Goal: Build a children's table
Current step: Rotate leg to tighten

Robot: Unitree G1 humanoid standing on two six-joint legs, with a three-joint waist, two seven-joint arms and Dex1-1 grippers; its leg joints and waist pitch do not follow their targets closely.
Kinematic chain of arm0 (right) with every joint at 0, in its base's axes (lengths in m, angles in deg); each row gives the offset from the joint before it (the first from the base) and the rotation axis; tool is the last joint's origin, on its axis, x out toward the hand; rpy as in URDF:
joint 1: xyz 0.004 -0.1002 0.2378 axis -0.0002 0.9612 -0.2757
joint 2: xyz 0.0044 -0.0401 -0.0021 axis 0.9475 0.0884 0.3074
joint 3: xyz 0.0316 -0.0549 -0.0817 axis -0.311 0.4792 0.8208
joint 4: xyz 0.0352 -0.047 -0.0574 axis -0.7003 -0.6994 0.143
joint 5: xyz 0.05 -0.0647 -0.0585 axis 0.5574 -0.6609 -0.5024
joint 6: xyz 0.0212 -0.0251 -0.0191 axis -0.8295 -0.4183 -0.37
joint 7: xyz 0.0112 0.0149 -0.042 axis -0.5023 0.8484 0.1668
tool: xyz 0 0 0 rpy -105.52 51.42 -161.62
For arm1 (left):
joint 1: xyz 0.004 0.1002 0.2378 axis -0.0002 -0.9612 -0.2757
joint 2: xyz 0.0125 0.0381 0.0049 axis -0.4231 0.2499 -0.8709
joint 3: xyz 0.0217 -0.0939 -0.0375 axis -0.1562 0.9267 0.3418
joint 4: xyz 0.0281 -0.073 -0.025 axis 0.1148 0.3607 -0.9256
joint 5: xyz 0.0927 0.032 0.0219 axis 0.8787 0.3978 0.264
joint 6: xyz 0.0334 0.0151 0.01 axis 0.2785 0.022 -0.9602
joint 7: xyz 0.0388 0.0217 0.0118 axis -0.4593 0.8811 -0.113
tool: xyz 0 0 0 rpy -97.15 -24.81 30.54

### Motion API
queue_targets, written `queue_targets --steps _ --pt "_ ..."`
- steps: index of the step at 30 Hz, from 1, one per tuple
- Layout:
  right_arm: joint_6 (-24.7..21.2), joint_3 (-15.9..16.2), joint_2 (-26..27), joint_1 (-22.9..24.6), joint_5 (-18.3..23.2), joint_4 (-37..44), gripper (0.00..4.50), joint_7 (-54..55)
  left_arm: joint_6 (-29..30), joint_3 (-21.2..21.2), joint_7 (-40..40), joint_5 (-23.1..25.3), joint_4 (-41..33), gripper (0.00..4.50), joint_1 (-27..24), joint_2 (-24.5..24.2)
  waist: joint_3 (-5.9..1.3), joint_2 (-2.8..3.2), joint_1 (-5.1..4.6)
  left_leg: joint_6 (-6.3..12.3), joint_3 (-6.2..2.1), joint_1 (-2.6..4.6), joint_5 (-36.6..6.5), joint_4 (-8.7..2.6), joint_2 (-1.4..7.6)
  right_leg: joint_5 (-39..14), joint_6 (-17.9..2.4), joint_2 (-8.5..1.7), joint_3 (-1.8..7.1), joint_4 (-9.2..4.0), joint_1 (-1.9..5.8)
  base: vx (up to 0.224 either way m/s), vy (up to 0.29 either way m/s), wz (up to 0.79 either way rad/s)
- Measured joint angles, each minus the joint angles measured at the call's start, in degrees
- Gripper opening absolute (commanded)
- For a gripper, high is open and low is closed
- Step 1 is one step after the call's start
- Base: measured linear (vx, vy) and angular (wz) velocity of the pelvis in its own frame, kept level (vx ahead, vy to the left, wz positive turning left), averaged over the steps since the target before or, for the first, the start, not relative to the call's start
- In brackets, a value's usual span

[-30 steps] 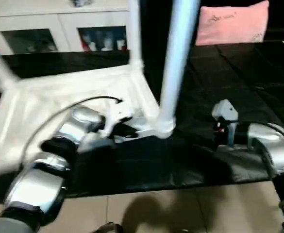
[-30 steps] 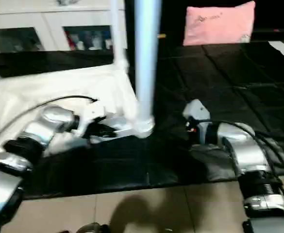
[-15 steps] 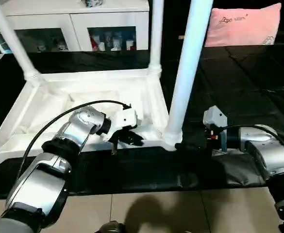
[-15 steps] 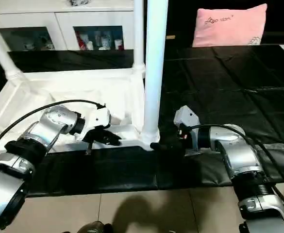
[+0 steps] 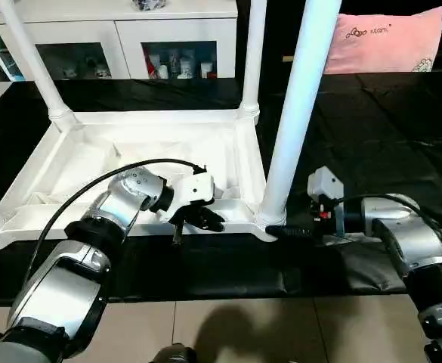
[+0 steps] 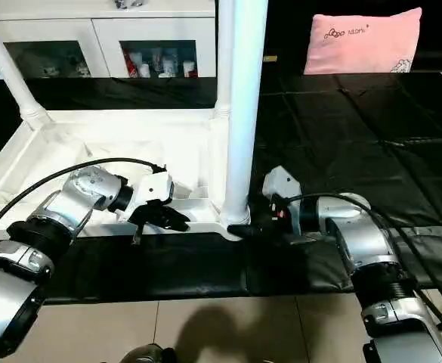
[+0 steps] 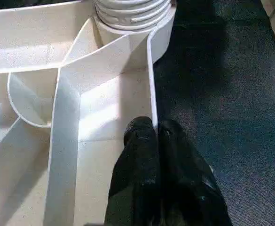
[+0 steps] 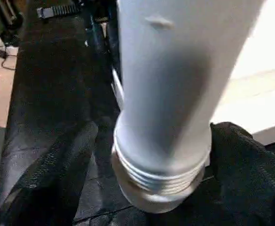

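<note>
The children's table lies upside down on the black mat, its white ribbed tabletop [image 5: 130,151] facing up. Legs stand in its corner sockets: a thick near-right leg [image 5: 296,113], a far-right leg [image 5: 252,53] and a far-left leg [image 5: 32,60]. My left gripper [image 5: 205,219] is shut on the thin near rim [image 7: 152,84] of the tabletop, one finger [image 7: 139,141] on each side of the wall. My right gripper [image 5: 277,231] is open around the threaded base [image 8: 161,174] of the near-right leg, with one black finger [image 8: 48,179] on either side of it.
A white glass-door cabinet [image 5: 115,30] stands behind the tabletop. A pink pillow [image 5: 383,38] lies at the far right of the black mat [image 5: 372,121]. Tiled floor [image 5: 243,333] runs along the mat's near edge.
The camera has shifted and steadied. My right gripper has moved left, up to the near-right leg's base, now straddling it. My left gripper keeps its hold on the rim.
</note>
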Motion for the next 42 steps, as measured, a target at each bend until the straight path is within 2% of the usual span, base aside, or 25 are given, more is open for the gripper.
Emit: queue_targets --steps 10,22,27,30,32,36,39,42 --pt "0.10 0.05 1.04 -1.75 0.13 -2.82 2.86 -0.64 0.00 -0.17 -0.48 0.01 -0.55 0.00 -0.33 -0.07 -0.01 0.00 0.00 0.01 0.00 0.00 0.01 0.04 0.01 0.00 0.00 -0.01 -0.01 0.05 0.00 0.000 0.000 0.00" --pt "-0.92 -0.40 1.75 -1.43 0.41 -2.77 2.72 -0.77 1.56 0.01 -0.63 -0.02 -0.48 0.00 -0.32 -0.02 -0.01 0.01 -0.02 0.01 0.00 0.06 0.01 0.09 0.02 0.00 0.00 -0.01 -0.01 0.12 0.04 0.000 0.000 0.00" --pt "-3.23 -2.77 5.98 0.42 0.39 -1.67 2.72 8.73 6.88 1.72 4.37 -0.27 1.56 0.00 0.63 1.77 -0.02 0.03 -0.37 0.00 0.03 0.46 0.02 0.07 0.02 0.04 -0.05 -0.05 0.02 0.23 0.26 0.000 0.000 0.00" --pt "-3.59 -5.67 10.79 0.26 -1.23 -3.22 2.72 20.86 12.36 3.73 12.44 -0.12 3.54 0.00 1.88 4.55 -0.02 0.02 -1.18 -0.02 0.02 0.72 0.01 0.06 -0.02 0.02 -0.02 -0.10 0.00 0.18 0.50 0.000 0.000 0.00" --pt "-2.96 -7.63 14.96 -2.11 -2.57 -7.41 2.72 31.93 16.82 5.56 19.63 -0.13 5.29 0.00 3.31 7.83 -0.02 0.02 -1.85 -0.02 0.01 0.79 0.01 0.04 -0.07 0.02 -0.01 -0.14 0.02 0.03 0.55 0.000 0.000 0.00" --pt "-3.15 -9.91 18.96 -6.34 -4.18 -12.47 2.71 46.22 20.73 8.06 28.90 -1.14 7.13 0.00 4.77 13.04 -0.03 0.03 -3.30 -0.01 -0.03 0.79 0.01 -0.01 -0.18 0.18 -0.19 -0.17 0.00 -0.47 0.62 0.000 0.000 0.00" --pt "-3.62 -11.23 21.63 -9.81 -5.32 -16.08 2.71 54.40 21.09 9.33 33.92 -1.51 8.86 0.00 5.82 15.34 -0.05 0.05 -3.64 -0.01 -0.02 0.76 0.01 -0.07 -0.19 0.54 -0.24 -0.17 -0.01 -0.67 0.63 0.000 0.000 0.00" --pt "-3.47 -11.70 22.31 -10.33 -5.54 -16.41 2.71 56.29 20.48 9.38 34.63 -1.43 9.06 0.00 6.03 15.57 -0.05 0.06 -3.53 0.00 -0.03 0.74 0.00 -0.26 -0.19 0.59 -0.21 -0.17 -0.08 -0.83 0.63 0.000 0.000 0.00"
